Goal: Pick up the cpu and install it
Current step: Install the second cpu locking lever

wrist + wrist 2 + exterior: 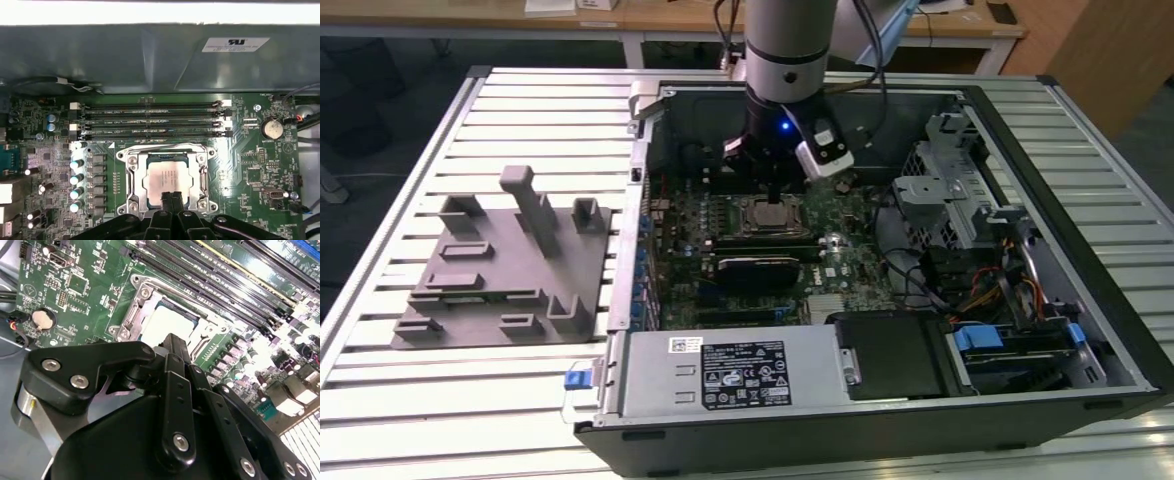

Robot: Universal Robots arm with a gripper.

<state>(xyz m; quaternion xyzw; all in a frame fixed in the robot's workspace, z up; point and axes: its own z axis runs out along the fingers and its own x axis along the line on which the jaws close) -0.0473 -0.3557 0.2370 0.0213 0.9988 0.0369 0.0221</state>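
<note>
Slatted table (480, 420); cpu (168, 178) socketed in both wrist views; jaws apparently together above.

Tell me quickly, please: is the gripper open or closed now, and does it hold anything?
Gripper: closed, fingers together, holding nothing; it hangs just above the cpu, which sits in the socket on the motherboard.

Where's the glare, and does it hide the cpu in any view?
Second wrist view: blown-out glare on the motherboard beside the socket; the cpu is bright but readable above the gripper. First wrist view: overexposed band along the case edge, cpu evenly lit. Exterior view: some glare on the motherboard right of the socket, cpu dim.
</note>
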